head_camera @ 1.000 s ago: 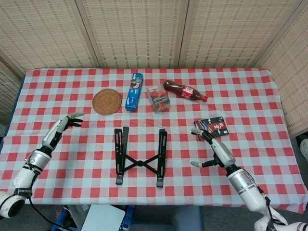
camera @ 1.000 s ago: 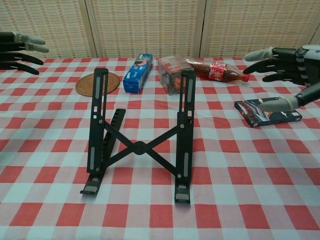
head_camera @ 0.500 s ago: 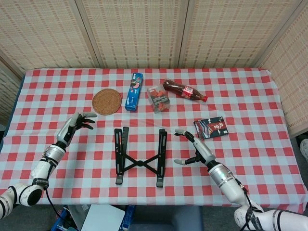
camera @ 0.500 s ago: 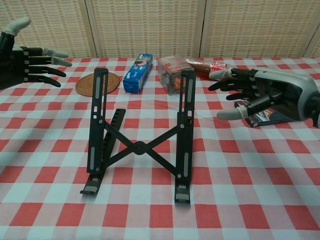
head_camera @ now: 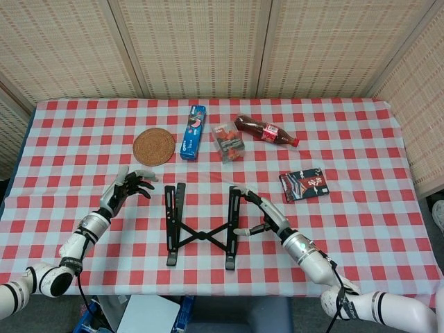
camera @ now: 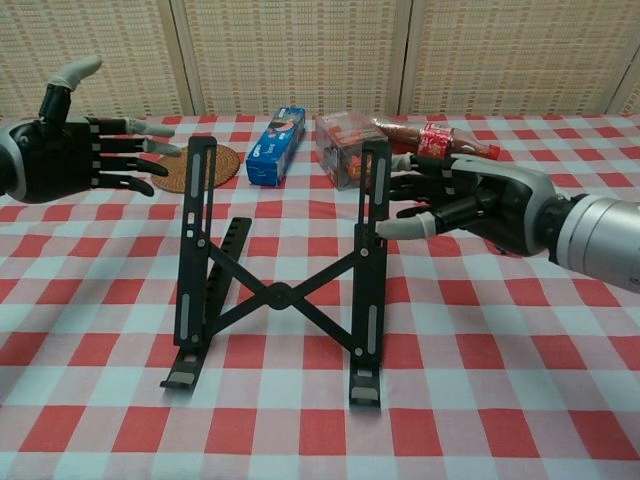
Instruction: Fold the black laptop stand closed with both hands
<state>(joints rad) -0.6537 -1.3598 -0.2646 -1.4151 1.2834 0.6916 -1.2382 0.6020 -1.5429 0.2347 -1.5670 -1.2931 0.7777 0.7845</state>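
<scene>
The black stand (head_camera: 202, 226) sits unfolded near the front middle of the checked table (head_camera: 361, 229), its two rails raised at the back and joined by crossed struts; in the chest view (camera: 280, 270) the rails rise steeply from small feet at the near edge. The right hand (head_camera: 260, 214) is spread wide and holds nothing — its fingers reach toward the right rail from the outside, and in the chest view (camera: 470, 200) the fingertips (camera: 392, 229) lie at or just against that rail, though whether they actually touch cannot be told. The left hand (head_camera: 125, 189) is also wide open and empty, fingers pointing toward the stand from the left, near the left rail but clearly apart from it; the chest view (camera: 60, 155) shows it with the thumb up and fingers level with the rail's top. Farther back on the table lie a round woven coaster (head_camera: 154, 146), a blue box (head_camera: 193, 132), a small clear box (head_camera: 228, 141) with red and dark contents, and a cola bottle (head_camera: 266, 131) on its side — the clear box just beside the bottle's base end. A dark packet (head_camera: 304, 184) with red print lies flat to the right of the stand, beyond the right hand. Woven screens (head_camera: 208, 48) stand behind the table.
</scene>
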